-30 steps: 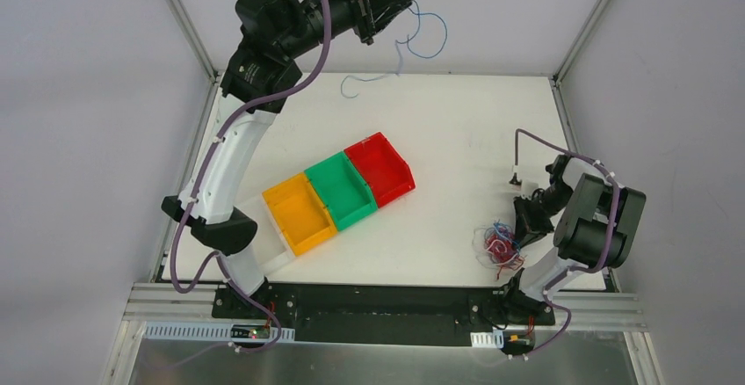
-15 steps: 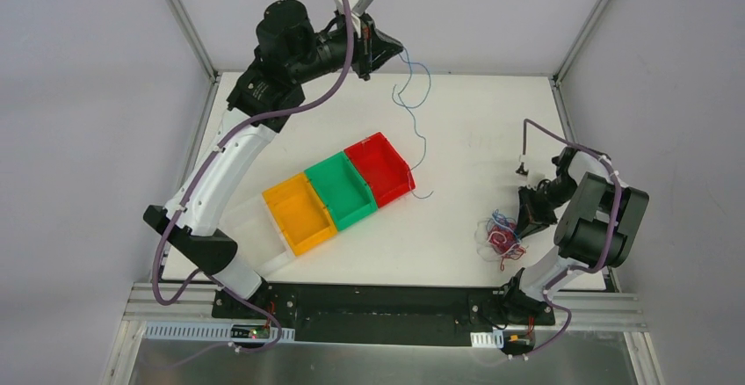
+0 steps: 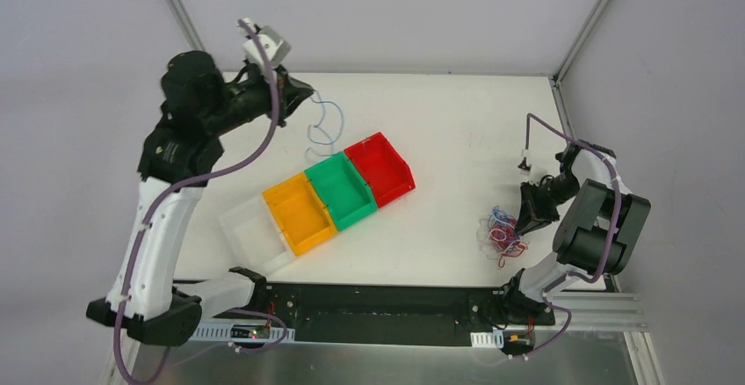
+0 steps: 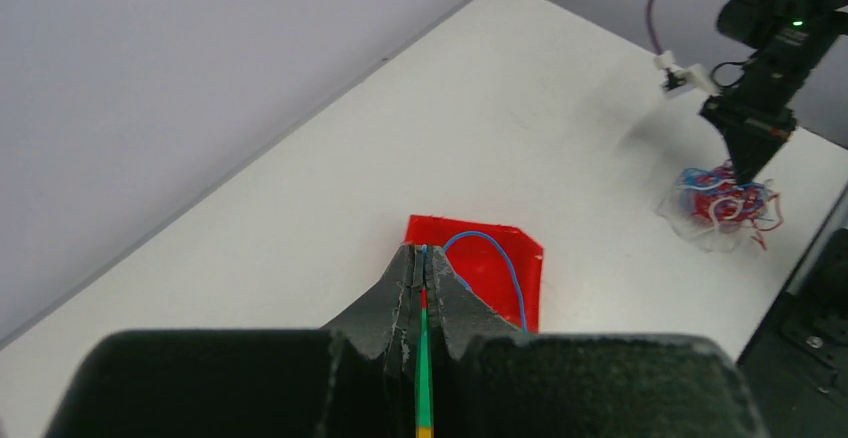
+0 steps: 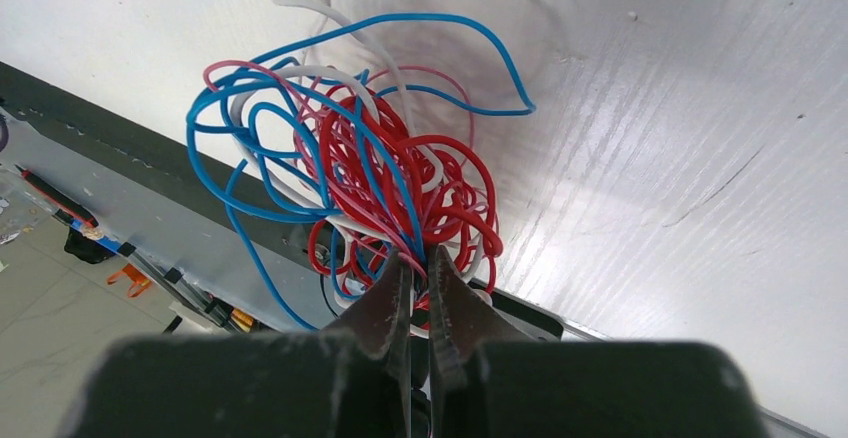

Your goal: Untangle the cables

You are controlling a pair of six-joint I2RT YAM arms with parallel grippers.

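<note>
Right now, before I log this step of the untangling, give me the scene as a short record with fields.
left gripper: shut on one blue cable, held up off the table
blue cable: dangles from the fingers, apart from the tangle, near the red bin
right gripper: shut on the cable tangle
cable tangle: blue, red and white strands knotted together, on the table at its right side
other bins: green bin and orange bin in a row with the red one

The cable tangle (image 5: pixel 370 178) mixes blue, bright red, pink and white strands; the single cable (image 3: pixel 322 127) is plain blue. An orange bin (image 3: pixel 299 213), a green bin (image 3: pixel 341 190), a red bin (image 3: pixel 380 167); white table (image 3: pixel 466 112).
</note>
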